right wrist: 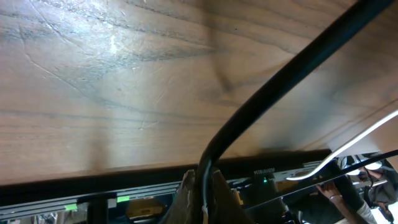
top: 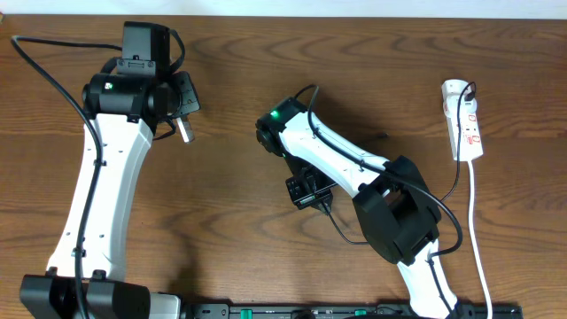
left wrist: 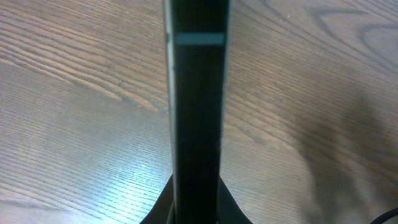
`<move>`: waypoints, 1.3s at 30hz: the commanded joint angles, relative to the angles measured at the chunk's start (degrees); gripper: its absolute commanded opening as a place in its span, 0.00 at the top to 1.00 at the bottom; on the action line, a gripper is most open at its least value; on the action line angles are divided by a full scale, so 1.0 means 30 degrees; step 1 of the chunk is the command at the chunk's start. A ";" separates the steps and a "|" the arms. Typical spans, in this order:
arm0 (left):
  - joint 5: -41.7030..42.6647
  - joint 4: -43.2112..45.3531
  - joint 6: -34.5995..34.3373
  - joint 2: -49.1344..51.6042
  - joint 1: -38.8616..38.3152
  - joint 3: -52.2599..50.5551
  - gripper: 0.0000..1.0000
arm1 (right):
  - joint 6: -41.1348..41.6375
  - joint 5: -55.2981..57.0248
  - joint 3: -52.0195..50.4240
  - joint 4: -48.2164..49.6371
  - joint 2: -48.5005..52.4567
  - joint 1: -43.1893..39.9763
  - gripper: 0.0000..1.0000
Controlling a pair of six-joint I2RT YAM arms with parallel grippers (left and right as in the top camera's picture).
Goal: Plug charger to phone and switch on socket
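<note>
Your left gripper [top: 183,111] sits over the far-left part of the table [top: 266,53], closed on the phone [left wrist: 196,112]. In the left wrist view the phone is seen edge-on, a dark upright slab with a paler band near its top, clear of the wood. The fingertips show at the bottom there, either side of the phone. From overhead only a small grey end of the phone pokes out below the gripper.

Your right gripper [top: 306,193] is near the middle of the table, well apart from the left one. It's pinched shut on the charger [right wrist: 280,81]. In the right wrist view the black cable comes out from between the fingertips [right wrist: 186,186] and runs up to the right across the wood. I can't tell where the connector tip is; it isn't visible in any view.

The socket [top: 465,120] lies flat by the right edge, toward the far-right corner, long side running along that edge. It has red marks on its face and a black plug [top: 467,89] at its far end. Its white cord [top: 477,221] runs toward the near edge. The switch position is too small to read. Neither gripper touches the socket.
</note>
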 commanded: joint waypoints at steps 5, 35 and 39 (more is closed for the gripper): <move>-0.0044 0.0117 -0.0015 -0.0619 0.0029 0.0313 0.93 | 0.0015 0.0219 0.0022 0.0044 -0.1180 0.0051 0.70; 0.4991 0.0401 0.1173 -0.0612 0.0022 0.0306 0.93 | 0.3738 -0.0852 0.0051 0.7512 -0.4758 -0.7380 0.01; 0.6215 0.0474 0.1501 -0.0612 0.0022 0.0306 0.93 | 0.4517 -0.0510 0.0036 0.8313 -0.4750 -0.7614 0.01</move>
